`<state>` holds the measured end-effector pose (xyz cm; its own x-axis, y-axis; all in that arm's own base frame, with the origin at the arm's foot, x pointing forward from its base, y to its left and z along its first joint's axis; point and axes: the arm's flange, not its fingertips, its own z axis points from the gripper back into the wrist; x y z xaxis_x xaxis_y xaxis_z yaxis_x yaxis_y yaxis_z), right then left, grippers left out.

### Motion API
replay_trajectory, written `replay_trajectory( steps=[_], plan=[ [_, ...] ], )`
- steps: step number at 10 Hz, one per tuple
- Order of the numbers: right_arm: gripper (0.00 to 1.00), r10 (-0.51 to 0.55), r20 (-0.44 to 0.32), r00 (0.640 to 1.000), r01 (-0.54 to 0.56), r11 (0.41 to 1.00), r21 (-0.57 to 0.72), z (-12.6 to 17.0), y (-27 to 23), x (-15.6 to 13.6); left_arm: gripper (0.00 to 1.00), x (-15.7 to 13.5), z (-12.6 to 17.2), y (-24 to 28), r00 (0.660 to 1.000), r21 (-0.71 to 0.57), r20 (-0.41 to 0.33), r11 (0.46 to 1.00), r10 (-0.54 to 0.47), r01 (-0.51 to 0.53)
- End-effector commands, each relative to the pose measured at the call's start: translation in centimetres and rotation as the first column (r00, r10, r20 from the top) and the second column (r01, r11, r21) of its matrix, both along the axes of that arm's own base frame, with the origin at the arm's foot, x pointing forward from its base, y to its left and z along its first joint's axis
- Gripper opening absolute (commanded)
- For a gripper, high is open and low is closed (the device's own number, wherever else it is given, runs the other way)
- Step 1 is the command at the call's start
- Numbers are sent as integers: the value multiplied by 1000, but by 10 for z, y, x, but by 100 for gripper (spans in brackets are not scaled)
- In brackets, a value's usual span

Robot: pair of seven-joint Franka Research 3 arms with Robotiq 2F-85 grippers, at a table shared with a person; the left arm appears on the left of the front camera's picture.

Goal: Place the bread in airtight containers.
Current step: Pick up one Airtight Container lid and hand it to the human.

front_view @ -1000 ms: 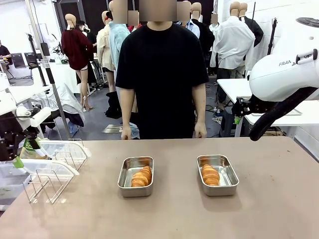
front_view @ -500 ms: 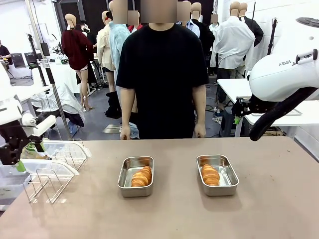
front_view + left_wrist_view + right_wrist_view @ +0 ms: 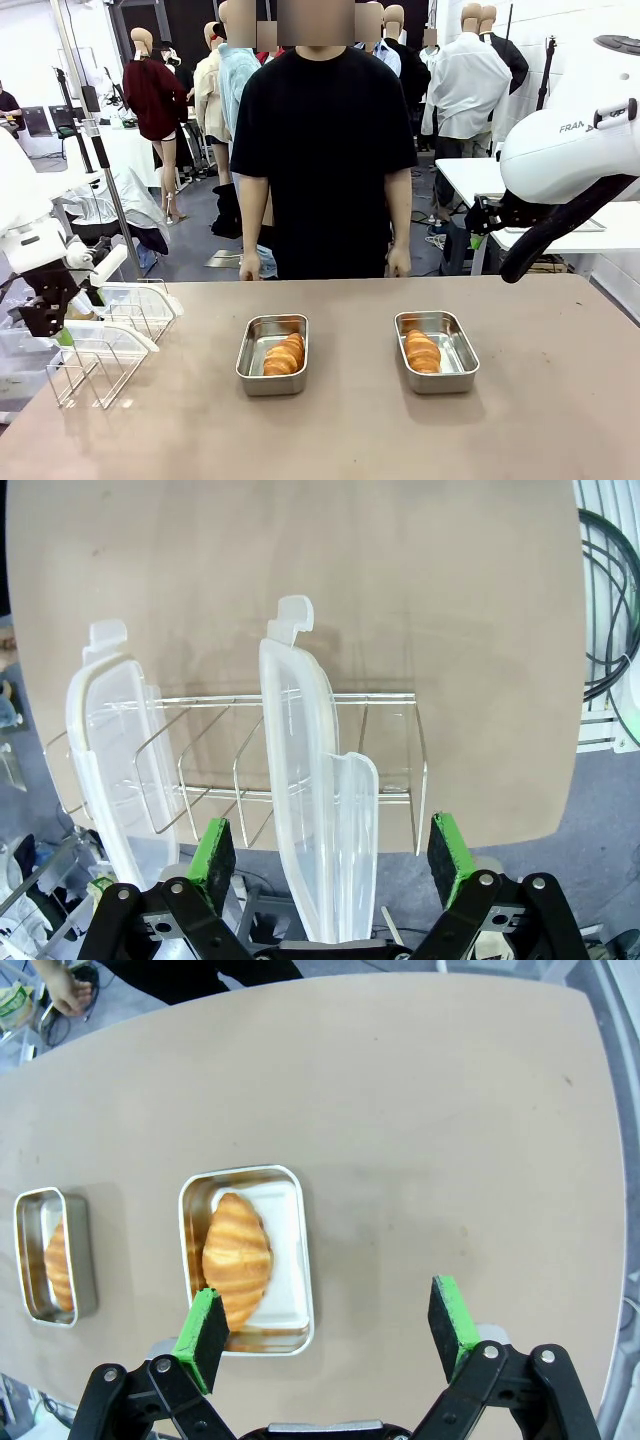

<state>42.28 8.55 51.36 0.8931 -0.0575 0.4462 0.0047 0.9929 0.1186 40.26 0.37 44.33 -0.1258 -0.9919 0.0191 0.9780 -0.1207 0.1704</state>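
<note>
Ridged glossy rolls (image 3: 284, 354) lie in rounded steel tins (image 3: 270, 385).

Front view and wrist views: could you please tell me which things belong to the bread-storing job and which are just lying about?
Job: left roll, left tin, right roll, right tin, translucent clip-on lids.
Lying about: wire rack, though it holds the lids.
</note>
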Motion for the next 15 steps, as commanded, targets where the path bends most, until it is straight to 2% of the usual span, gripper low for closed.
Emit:
replay_trajectory(
  steps=[1, 4, 5, 9, 10, 15],
  plan=[
    [100, 0, -2, 1000, 0, 1000, -1, -1, 0, 0, 100, 7, -14, 6, 1000, -1, 0, 1000, 11, -11],
    [100, 0, -2, 1000, 0, 1000, -1, -1, 0, 0, 100, 15, -21, 9, 1000, -11, -9, 1000, 0, 0],
    [100, 0, -2, 1000, 0, 1000, -1, -1, 0, 0, 93, 16, -23, 10, 1000, 4, 8, 1000, 1, -1],
    [100, 0, -2, 1000, 0, 1000, -1, -1, 0, 0, 16, 18, -22, 10, 1000, 18, -17, 1000, 13, -13],
    [100, 0, -2, 1000, 0, 1000, -1, -1, 0, 0, 0, 18, -22, 9, 1000, 18, -20, 1000, 11, -10],
    [100, 0, -2, 1000, 0, 1000, -1, -1, 0, 0, 0, 20, -21, 9, 999, 22, -36, 1000, 6, -6]
  ],
)
